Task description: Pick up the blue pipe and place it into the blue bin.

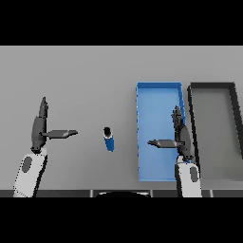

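Observation:
The blue pipe [109,140], a short blue cylinder with a dark top end, stands on the grey table between the two hands. The blue bin [153,97] lies to its right, a long open tray. My right hand [181,135] hovers over the bin's right side, fingers straight and thumb pointing left, holding nothing. My left hand [39,129] is at the left of the table, open, thumb pointing right toward the pipe and well apart from it.
A dark-rimmed grey bin [235,118] sits directly right of the blue bin, their long sides nearly touching. Grey table surface [85,76] extends behind and around the pipe.

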You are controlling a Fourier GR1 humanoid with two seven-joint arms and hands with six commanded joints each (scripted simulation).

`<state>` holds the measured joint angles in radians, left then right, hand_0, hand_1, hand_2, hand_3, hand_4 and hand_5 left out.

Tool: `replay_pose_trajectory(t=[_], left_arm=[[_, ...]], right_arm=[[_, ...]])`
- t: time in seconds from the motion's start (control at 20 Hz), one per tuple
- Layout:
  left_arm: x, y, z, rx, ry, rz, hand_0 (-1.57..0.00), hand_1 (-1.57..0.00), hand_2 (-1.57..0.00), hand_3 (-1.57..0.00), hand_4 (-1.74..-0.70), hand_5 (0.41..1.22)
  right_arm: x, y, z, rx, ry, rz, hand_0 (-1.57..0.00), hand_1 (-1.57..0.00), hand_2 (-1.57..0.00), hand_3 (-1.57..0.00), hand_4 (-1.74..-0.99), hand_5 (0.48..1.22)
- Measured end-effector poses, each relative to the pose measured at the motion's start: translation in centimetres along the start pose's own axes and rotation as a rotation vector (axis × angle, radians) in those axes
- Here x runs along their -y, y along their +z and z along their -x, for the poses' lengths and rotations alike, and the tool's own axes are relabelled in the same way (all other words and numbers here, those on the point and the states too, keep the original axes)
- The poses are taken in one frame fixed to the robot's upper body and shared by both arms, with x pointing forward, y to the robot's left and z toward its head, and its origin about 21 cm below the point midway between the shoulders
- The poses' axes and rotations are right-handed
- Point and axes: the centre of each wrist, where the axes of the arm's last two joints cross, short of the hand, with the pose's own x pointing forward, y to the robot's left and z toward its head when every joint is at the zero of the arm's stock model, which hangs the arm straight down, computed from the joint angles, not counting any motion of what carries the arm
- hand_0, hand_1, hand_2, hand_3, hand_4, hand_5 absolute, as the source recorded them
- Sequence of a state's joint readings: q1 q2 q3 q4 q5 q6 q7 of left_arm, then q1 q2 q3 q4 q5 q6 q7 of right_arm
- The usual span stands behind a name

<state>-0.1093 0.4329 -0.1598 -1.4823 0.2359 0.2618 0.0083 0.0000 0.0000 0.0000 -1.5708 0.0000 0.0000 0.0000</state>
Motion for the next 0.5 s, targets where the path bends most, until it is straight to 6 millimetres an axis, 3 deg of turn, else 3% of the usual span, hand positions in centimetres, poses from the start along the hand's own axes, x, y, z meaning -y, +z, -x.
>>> replay_pose_trajectory(t=[0.3,0.4,0.5], left_arm=[[0.8,-0.3,-0.2,0.009,0.004,0.001,0.00,0.00,0.00,0.00,-0.97,0.593],[-1.7,0.9,1.0,0.057,-0.116,0.183,0.00,0.00,0.00,0.00,-0.96,0.590],[-2.4,1.0,1.1,0.079,-0.154,0.261,0.00,0.00,0.00,0.00,-0.96,0.592]], right_arm=[[1.1,-0.3,-0.3,0.007,0.004,0.002,0.00,0.00,0.00,0.00,-1.205,0.629],[3.1,1.3,-0.6,0.119,0.222,-0.052,0.00,0.00,0.00,0.00,-1.197,0.627],[3.1,2.0,-1.2,0.146,0.295,-0.090,0.00,0.00,0.00,0.00,-1.193,0.622]])
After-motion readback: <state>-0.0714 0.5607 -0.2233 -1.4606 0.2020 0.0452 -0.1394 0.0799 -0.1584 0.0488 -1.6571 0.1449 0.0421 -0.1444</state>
